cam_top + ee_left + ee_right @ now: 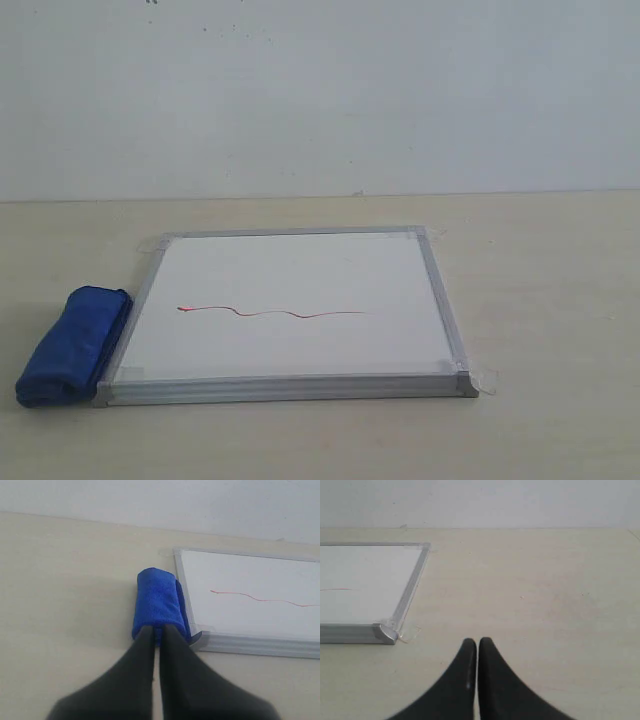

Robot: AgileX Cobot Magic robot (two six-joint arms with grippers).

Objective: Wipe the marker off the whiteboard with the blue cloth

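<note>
The whiteboard [300, 300] lies flat on the table, silver-framed with clear tape at its corners. Across its middle runs the marker [270, 314], a thin wavy red line with a small blob at its left end. The blue cloth [72, 345] lies rolled up against the board's left edge. Neither gripper shows in the exterior view. In the left wrist view my left gripper [157, 630] is shut and empty, its tips just short of the blue cloth [157, 602], with the whiteboard [260, 615] and marker [260, 600] beside it. My right gripper [478, 642] is shut and empty over bare table, off the whiteboard's [365, 585] near corner.
The beige table [540, 300] stretches around the board, with a pale wall [320, 90] behind it. Clear tape [407, 632] sticks out from the board's corner near my right gripper.
</note>
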